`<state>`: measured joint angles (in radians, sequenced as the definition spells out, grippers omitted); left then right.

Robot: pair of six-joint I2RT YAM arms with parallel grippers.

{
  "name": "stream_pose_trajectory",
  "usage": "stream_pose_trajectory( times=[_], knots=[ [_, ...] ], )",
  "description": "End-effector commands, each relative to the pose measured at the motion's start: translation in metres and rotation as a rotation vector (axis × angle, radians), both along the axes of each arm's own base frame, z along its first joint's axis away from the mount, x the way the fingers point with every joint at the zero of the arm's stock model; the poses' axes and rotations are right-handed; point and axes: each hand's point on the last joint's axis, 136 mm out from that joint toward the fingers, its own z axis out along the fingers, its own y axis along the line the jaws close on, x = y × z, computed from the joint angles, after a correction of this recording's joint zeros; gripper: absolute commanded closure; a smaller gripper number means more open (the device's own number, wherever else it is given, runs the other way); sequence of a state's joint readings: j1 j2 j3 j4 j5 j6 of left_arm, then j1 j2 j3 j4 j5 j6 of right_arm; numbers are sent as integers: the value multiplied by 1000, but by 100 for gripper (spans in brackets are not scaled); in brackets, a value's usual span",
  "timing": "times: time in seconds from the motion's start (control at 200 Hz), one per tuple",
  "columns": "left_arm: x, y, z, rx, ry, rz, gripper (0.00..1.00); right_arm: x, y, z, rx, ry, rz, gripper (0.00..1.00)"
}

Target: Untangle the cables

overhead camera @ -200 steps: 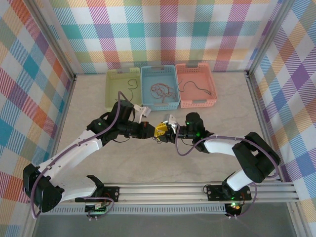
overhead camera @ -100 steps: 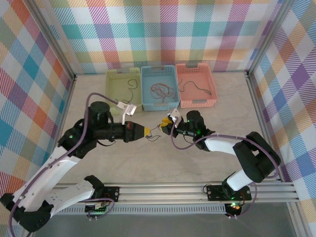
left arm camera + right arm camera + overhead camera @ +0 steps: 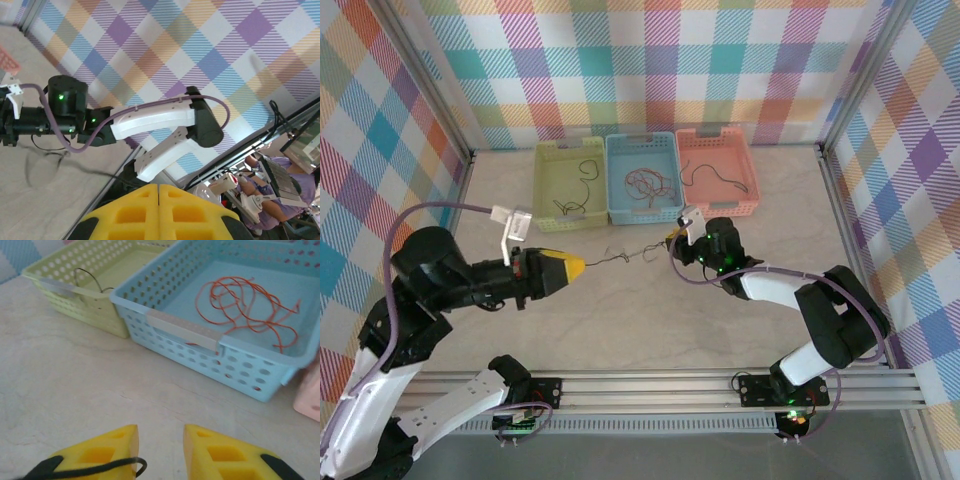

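Left arm reaches out to the right, left end effector [image 3: 578, 266] pinched shut on a cable [image 3: 625, 256]; right arm's folded, right end effector [image 3: 672, 238] pads apart.

Green basket [image 3: 555, 170], blue basket [image 3: 625, 155] and pink basket [image 3: 720, 145] sit side by side.

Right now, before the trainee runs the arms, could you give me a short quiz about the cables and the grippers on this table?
1. True or false: the left gripper is shut on the black cable.
2. What colour is the tangled cable in the blue basket? A orange, B white, C yellow.
3. Fill in: the jaws of the right gripper stand ____.
Key: 1 true; 2 A; 3 open.
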<state>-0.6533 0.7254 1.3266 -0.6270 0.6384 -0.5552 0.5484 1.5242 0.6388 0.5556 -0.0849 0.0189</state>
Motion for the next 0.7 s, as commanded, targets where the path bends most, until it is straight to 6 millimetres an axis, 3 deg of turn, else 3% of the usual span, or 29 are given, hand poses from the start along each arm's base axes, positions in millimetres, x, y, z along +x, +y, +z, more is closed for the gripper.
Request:
stream_pose_trajectory(
  times=[0.0, 0.695],
  knots=[
    [-1, 1, 4, -10, 6, 6, 100, 7, -10, -5, -10, 32, -71, 67],
    [-44, 57, 75, -188, -227, 126, 100, 27, -71, -24, -71, 103, -387, 59]
  ],
)
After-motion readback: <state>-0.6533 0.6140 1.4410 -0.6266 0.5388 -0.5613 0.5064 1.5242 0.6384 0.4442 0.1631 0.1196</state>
